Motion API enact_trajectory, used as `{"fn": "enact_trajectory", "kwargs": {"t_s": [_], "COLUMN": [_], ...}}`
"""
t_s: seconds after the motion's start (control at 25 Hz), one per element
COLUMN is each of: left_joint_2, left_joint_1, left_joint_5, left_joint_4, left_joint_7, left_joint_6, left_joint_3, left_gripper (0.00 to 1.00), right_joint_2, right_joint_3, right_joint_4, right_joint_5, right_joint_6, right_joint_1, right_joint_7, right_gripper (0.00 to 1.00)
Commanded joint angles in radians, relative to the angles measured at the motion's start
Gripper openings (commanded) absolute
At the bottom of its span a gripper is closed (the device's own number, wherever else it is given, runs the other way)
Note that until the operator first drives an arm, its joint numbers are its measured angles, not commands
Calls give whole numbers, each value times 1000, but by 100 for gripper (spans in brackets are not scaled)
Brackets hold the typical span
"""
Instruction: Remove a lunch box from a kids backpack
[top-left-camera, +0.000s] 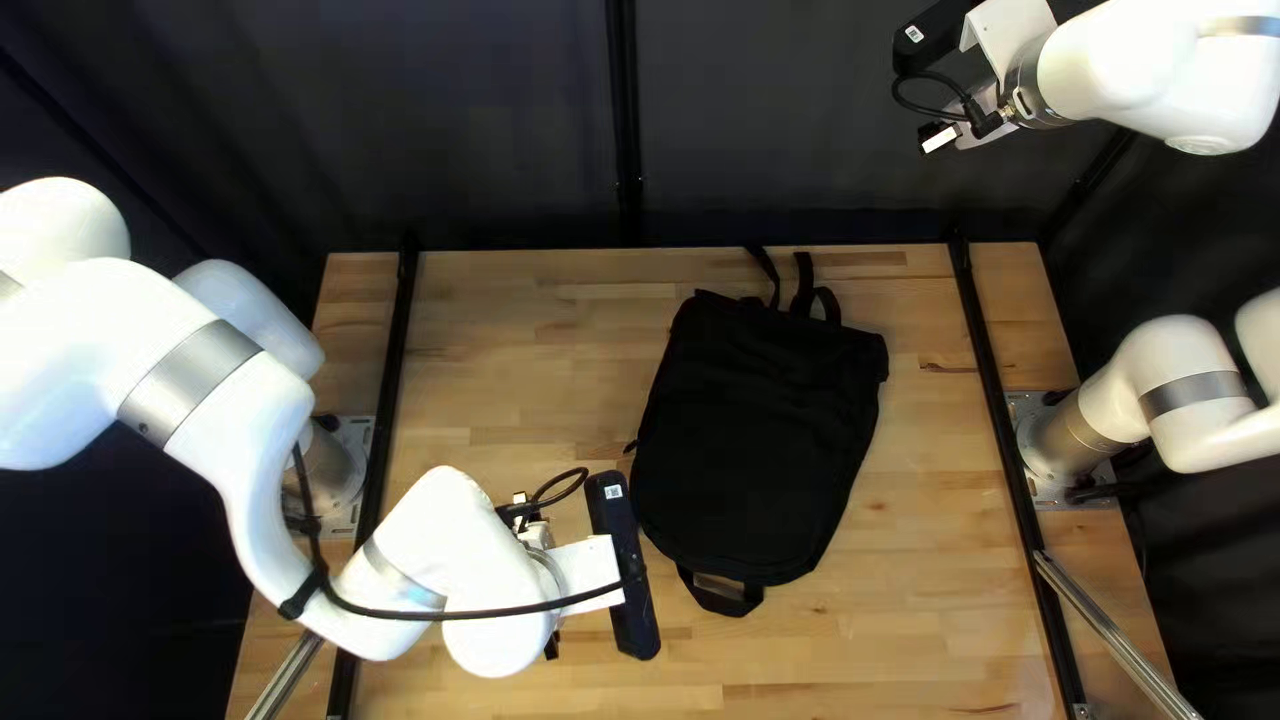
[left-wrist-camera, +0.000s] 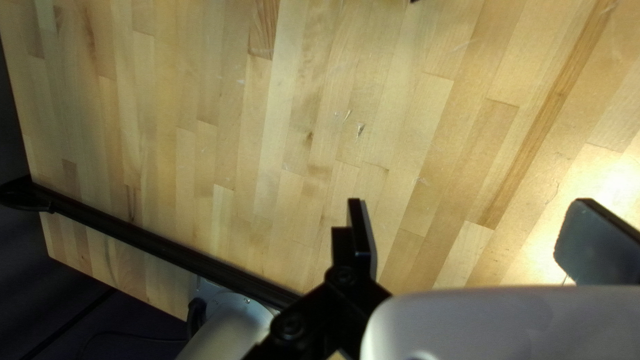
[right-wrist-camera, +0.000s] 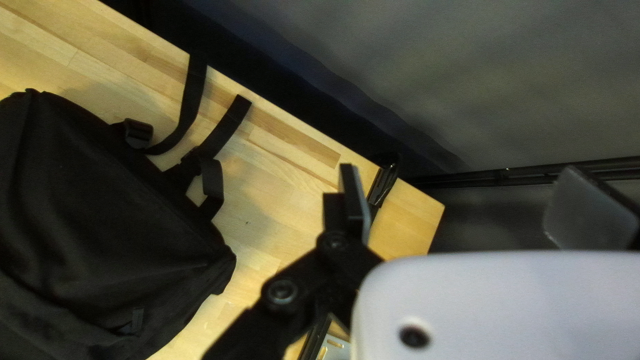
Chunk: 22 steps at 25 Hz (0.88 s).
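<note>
A black backpack (top-left-camera: 760,427) lies on the table right of centre in the top left view, its straps toward the far edge; no lunch box is visible. My left gripper (top-left-camera: 552,646) is left of the backpack's near end. In its wrist view my left gripper (left-wrist-camera: 477,237) stands open over bare wood. High beyond the table's far right corner is my right gripper (top-left-camera: 942,136). From its own wrist camera, my right gripper (right-wrist-camera: 470,205) is open and empty, with the backpack (right-wrist-camera: 87,227) lying off beside it.
Black rails (top-left-camera: 994,400) run along both sides of the wooden table (top-left-camera: 534,334). A dark curtain (top-left-camera: 467,120) hangs behind the far edge. My left arm reaches high above the table's near left part.
</note>
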<state>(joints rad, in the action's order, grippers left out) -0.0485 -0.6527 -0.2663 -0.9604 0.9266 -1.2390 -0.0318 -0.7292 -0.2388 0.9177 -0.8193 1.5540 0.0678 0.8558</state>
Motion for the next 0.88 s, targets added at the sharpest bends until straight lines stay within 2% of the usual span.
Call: {"fn": "enact_trajectory", "kwargs": {"t_s": [0.04, 0.2, 0.36, 0.48, 0.88], "left_joint_2": [-12, 114, 195, 283, 290], "left_joint_1": [4, 24, 44, 53, 64], "left_joint_5": [-69, -160, -206, -237, -349], "left_joint_4": [87, 145, 140, 92, 157], "left_joint_7": [67, 152, 196, 221, 336], "left_joint_6": [58, 271, 384, 448, 579], "left_joint_3": [0, -34, -62, -81, -137], "left_gripper": [100, 100, 100, 100, 100], "right_joint_2": [0, 0, 0, 0, 0], "right_joint_3": [0, 0, 0, 0, 0], "right_joint_4": [0, 0, 0, 0, 0], "right_joint_5": [0, 0, 0, 0, 0], "right_joint_6": [0, 0, 0, 0, 0], "right_joint_1": [0, 0, 0, 0, 0], "right_joint_7": [0, 0, 0, 0, 0], "right_gripper": [100, 100, 100, 100, 100]}}
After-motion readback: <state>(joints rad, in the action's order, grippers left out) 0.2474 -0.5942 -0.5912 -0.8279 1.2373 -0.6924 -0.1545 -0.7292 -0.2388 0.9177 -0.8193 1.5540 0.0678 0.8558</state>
